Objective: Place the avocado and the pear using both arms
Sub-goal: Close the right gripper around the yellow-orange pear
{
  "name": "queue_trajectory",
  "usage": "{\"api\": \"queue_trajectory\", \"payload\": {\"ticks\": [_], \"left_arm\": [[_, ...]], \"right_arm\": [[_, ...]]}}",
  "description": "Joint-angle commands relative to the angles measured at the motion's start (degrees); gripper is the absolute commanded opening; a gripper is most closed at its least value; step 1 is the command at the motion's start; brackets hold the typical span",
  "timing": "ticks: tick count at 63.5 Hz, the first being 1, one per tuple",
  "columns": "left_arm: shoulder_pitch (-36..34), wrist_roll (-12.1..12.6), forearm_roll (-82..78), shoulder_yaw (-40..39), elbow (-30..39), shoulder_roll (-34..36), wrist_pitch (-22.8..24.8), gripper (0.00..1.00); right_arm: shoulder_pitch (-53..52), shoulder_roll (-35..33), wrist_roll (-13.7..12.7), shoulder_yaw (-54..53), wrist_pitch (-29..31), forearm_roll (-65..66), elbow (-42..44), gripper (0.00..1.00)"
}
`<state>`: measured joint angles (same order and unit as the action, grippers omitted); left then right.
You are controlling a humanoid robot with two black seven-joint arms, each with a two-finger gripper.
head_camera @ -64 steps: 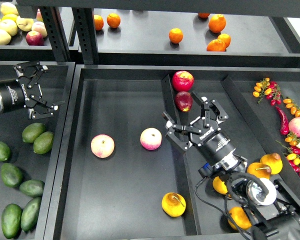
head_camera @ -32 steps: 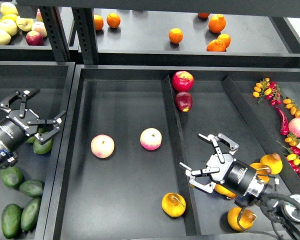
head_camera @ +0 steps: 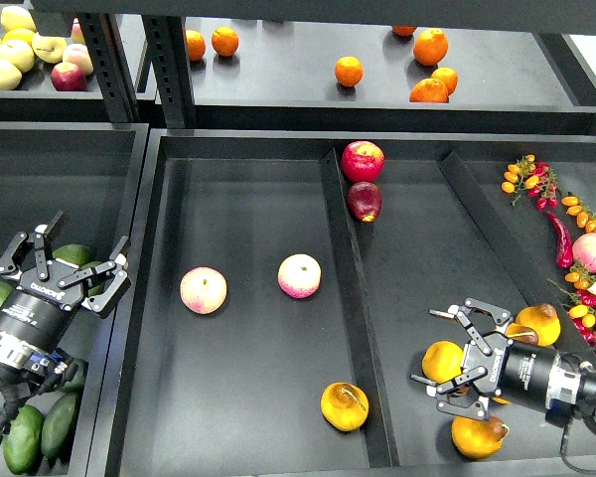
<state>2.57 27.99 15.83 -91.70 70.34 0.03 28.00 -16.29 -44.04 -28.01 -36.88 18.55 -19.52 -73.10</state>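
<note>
Several dark green avocados lie in the left bin; one avocado sits right under my left gripper, which is open with its fingers spread over it. Other avocados lie nearer the front edge. My right gripper is open in the right compartment, its fingers on either side of a golden pear. More pears lie close by: one behind the gripper, one below it, and one in the middle compartment.
Two pink peaches lie in the middle compartment. Two red apples sit by the divider. Oranges and pale apples are on the upper shelf. Chilies and small tomatoes lie at the right.
Both arms have come down and toward the front. The left gripper moved from the bin's back to over the avocados. The right gripper moved right and down to the pears.
</note>
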Motion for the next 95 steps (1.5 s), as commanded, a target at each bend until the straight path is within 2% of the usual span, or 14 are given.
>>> {"api": "queue_trajectory", "payload": {"ticks": [1, 12, 19, 47, 95], "left_arm": [[0.7, 0.0, 0.0, -0.1, 0.1, 0.0, 0.0, 0.99], [1.3, 0.0, -0.2, -0.1, 0.5, 0.0, 0.0, 0.99], [1.4, 0.0, -0.3, 0.7, 2.6, 0.0, 0.0, 0.99], [1.7, 0.0, -0.4, 0.9, 2.6, 0.0, 0.0, 0.99], [1.7, 0.0, -0.4, 1.5, 2.7, 0.0, 0.0, 0.99]], "right_arm": [[-0.2, 0.7, 0.0, 2.9, 0.0, 2.8, 0.6, 1.00], [-0.2, 4.0, 0.0, 7.3, 0.0, 7.6, 4.1, 1.00], [-0.3, 8.1, 0.0, 7.6, 0.0, 8.5, 8.1, 1.00], [-1.2, 16.0, 0.0, 7.3, 0.0, 9.2, 15.3, 1.00], [-3.1, 22.9, 0.0, 6.9, 0.0, 9.3, 22.6, 1.00]]}}
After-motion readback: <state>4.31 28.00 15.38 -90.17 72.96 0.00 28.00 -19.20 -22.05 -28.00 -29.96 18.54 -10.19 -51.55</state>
